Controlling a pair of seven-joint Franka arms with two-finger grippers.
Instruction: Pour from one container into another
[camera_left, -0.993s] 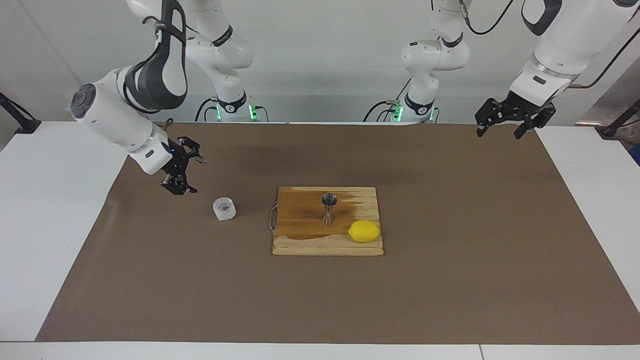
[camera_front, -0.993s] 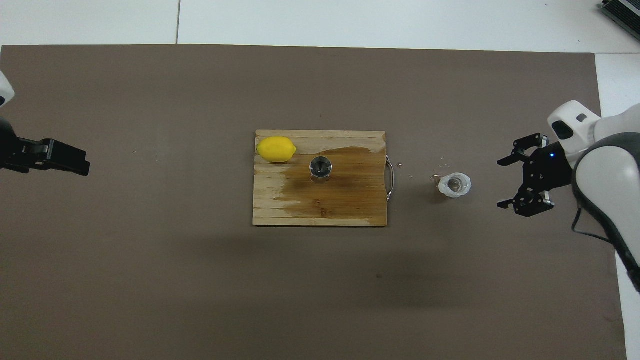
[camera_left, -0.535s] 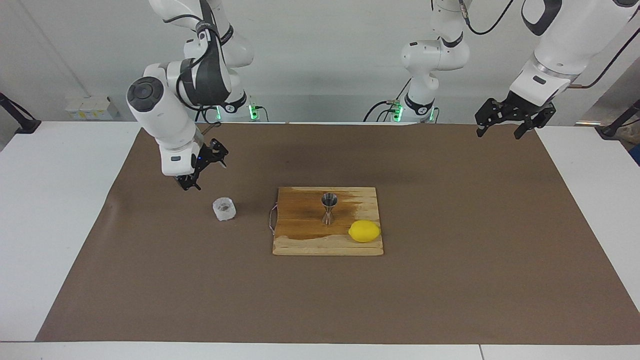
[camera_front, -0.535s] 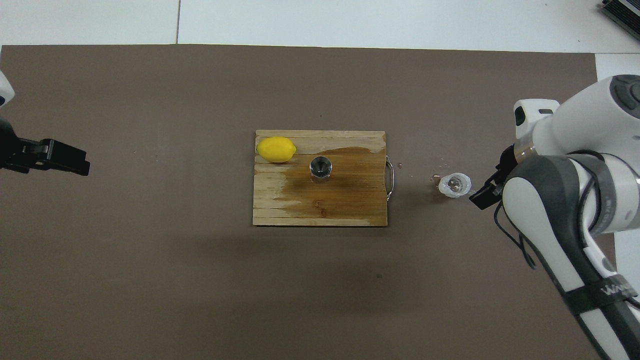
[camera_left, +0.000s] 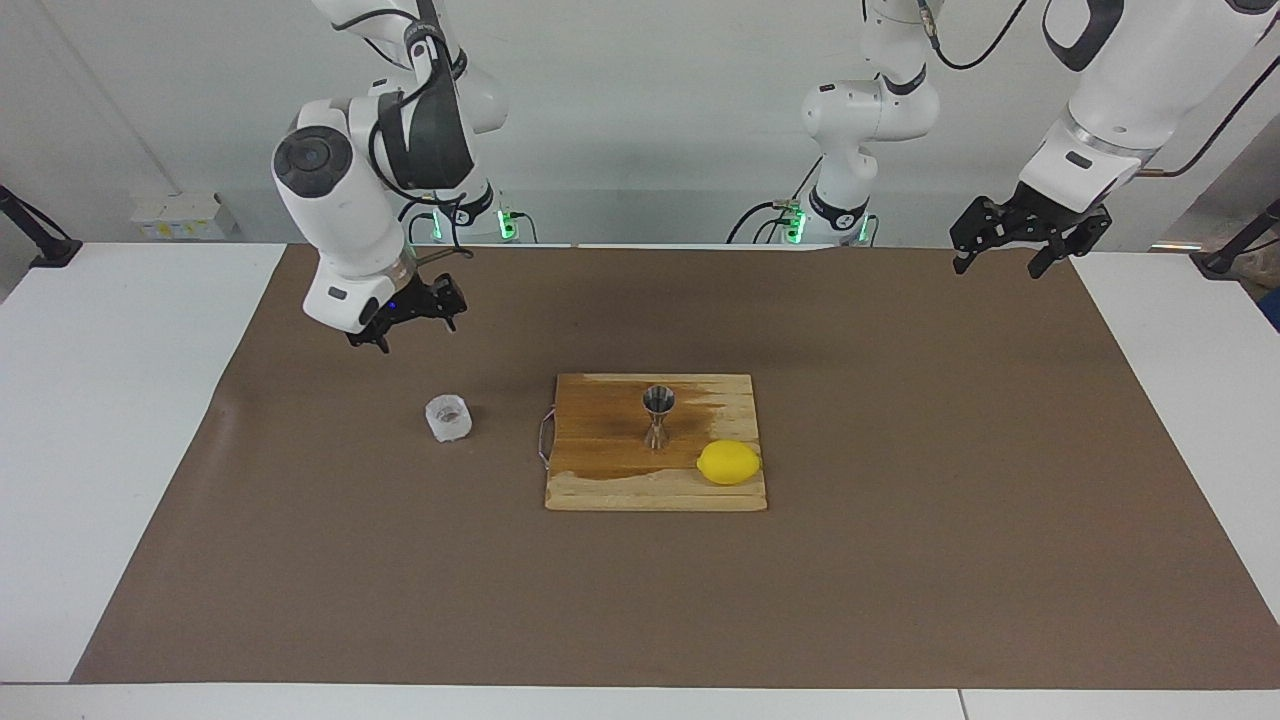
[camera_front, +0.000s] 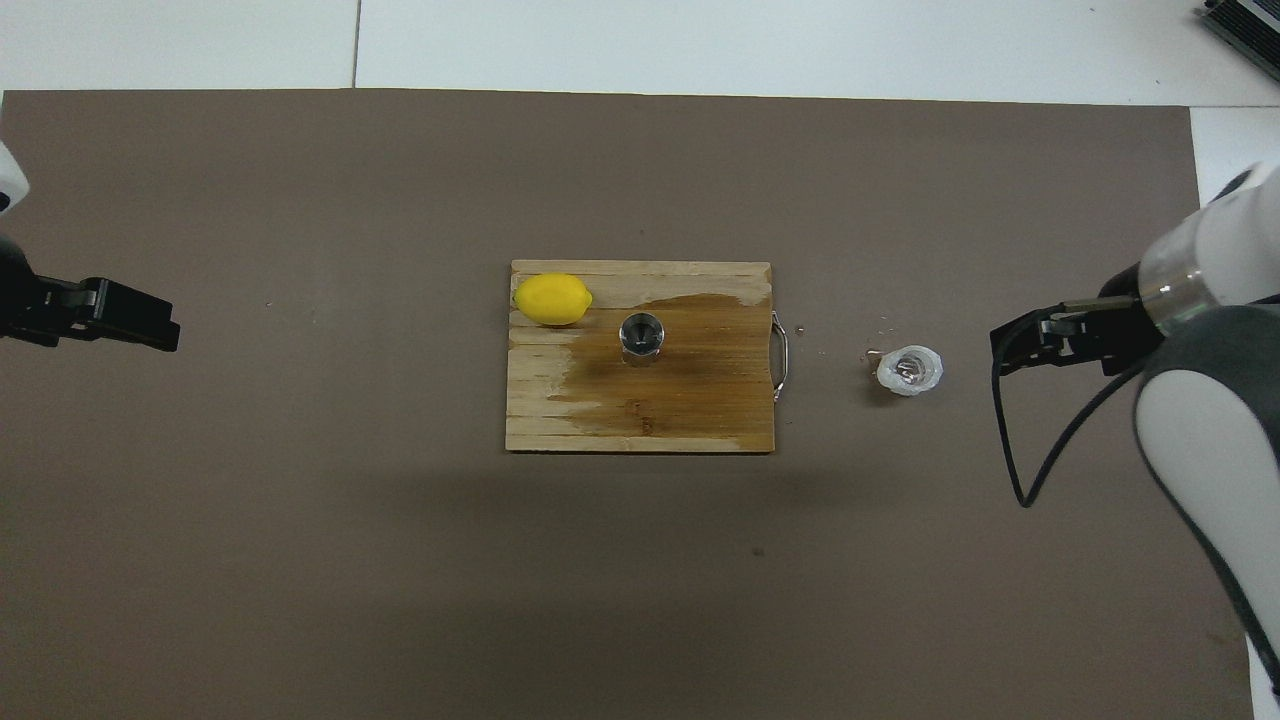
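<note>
The clear faceted glass cup (camera_left: 448, 418) stands upright on the brown mat, beside the board toward the right arm's end; it also shows in the overhead view (camera_front: 909, 369). The steel jigger (camera_left: 658, 415) stands upright on the wooden board (camera_left: 600, 490), and in the overhead view the jigger (camera_front: 641, 333) sits near the board's (camera_front: 560, 420) middle. My right gripper (camera_left: 418, 333) hangs open and empty over the mat, apart from the cup; it shows in the overhead view (camera_front: 1015, 342). My left gripper (camera_left: 998, 268) waits open and empty over the mat's corner at its own end (camera_front: 160, 333).
A yellow lemon (camera_left: 729, 462) lies on the board's corner, beside the jigger (camera_front: 552, 299). A dark wet patch (camera_front: 690, 350) covers much of the board. A few drops (camera_front: 870, 353) lie on the mat by the cup. A metal handle (camera_front: 781, 357) sticks out of the board toward the cup.
My right arm has swung upward and its gripper has turned and risen away from the cup's side. The cup, the jigger and the left arm have not moved.
</note>
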